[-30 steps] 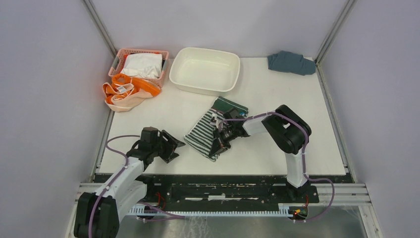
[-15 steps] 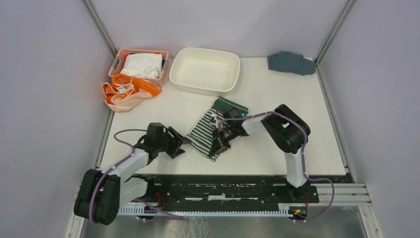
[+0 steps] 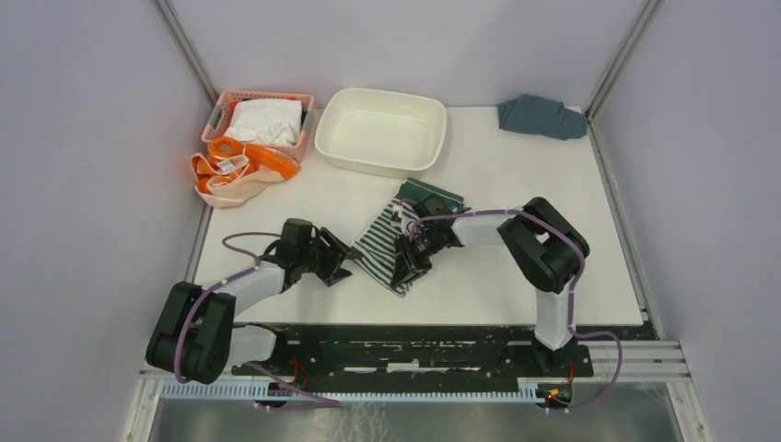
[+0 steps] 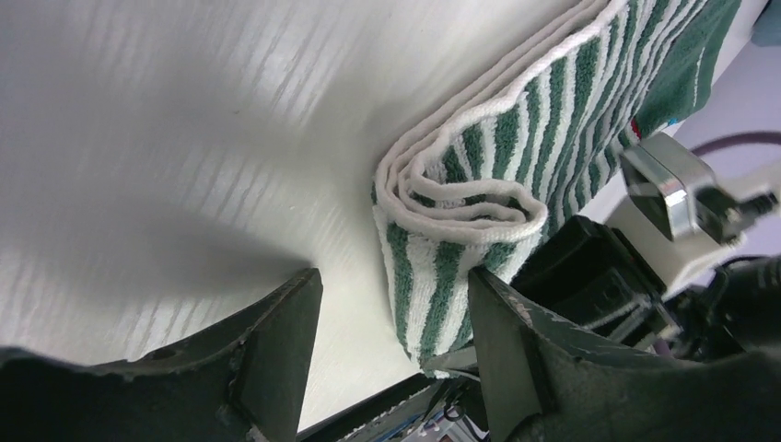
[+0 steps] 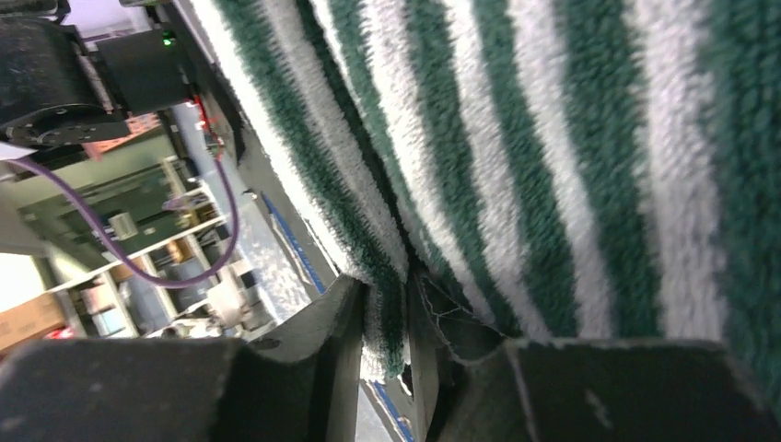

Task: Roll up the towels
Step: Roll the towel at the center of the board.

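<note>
The green-and-white striped towel point(image 3: 385, 243) lies folded at the table's middle, its near end curled over on itself. The left wrist view shows that curled end point(image 4: 460, 198). My right gripper point(image 3: 406, 261) is starting to open at the towel's near edge; the right wrist view shows the striped edge point(image 5: 387, 318) still between the fingers. My left gripper point(image 3: 337, 261) is open just left of the towel, with the towel's corner reaching between the fingers point(image 4: 285, 354). The orange towel point(image 3: 236, 169) lies crumpled at the back left, beside the basket.
A pink basket point(image 3: 221, 109) holding a white cloth point(image 3: 264, 121) stands at the back left. A white tub point(image 3: 380, 131) stands at the back centre. A blue-grey cloth point(image 3: 542, 116) lies at the back right corner.
My left arm has moved right, from just left of the towel to its left edge. My right gripper has barely moved and is starting to open.
</note>
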{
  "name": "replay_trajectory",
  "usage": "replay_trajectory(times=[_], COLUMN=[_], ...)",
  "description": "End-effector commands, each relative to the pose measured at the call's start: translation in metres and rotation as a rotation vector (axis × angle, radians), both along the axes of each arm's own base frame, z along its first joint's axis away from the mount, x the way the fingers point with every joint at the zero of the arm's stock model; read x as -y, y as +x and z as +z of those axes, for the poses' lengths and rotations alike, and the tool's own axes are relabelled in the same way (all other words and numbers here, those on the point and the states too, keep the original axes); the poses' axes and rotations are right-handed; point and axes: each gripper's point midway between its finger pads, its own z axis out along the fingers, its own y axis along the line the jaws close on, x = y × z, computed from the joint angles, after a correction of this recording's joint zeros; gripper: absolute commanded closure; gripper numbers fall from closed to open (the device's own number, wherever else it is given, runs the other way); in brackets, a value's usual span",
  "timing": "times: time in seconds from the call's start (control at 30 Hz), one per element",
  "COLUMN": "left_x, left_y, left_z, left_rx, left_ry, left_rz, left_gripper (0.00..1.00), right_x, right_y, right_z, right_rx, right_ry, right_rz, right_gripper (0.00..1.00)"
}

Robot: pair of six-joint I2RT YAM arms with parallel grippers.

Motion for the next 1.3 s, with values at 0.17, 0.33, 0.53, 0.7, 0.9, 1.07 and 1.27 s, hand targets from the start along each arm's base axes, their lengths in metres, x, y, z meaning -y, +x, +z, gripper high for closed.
replay_trajectory(times=[0.17,0.33,0.53,0.7,0.9,1.07,1.27], left_x=[-0.010,-0.011,-0.015,-0.016,-0.018,-0.021,-0.019], left_y=[-0.005,-0.005,-0.007,-0.006,-0.004,-0.003,-0.002], left_z=[-0.028,-0.032,-0.037,-0.038,-0.040,-0.041,-0.044], left_rx=[-0.116,-0.137,-0.157,-0.166,-0.167,-0.170,-0.176], left_ry=[0.072,0.092,0.116,0.129,0.155,0.182,0.197], left_rz=[0.055,0.056,0.063,0.061,0.047,0.037,0.015], left_gripper=[0.33,0.33,0.34,0.36,0.36,0.36,0.36], right_x=[0.009,0.007,-0.023,-0.032,-0.028,-0.015,-0.008], right_y=[0.031,0.033,0.010,0.010,0.015,0.022,0.021], right_z=[0.047,0.067,0.077,0.059,0.035,0.032,0.017], right_rx=[0.462,0.715,0.882,0.925,0.957,0.997,0.977], right_ry=[-0.175,-0.269,-0.263,-0.330,-0.428,-0.495,-0.548], right_rz=[0.027,0.066,0.177,0.219,0.267,0.267,0.303], right_gripper=[0.61,0.44,0.47,0.47,0.47,0.45,0.44])
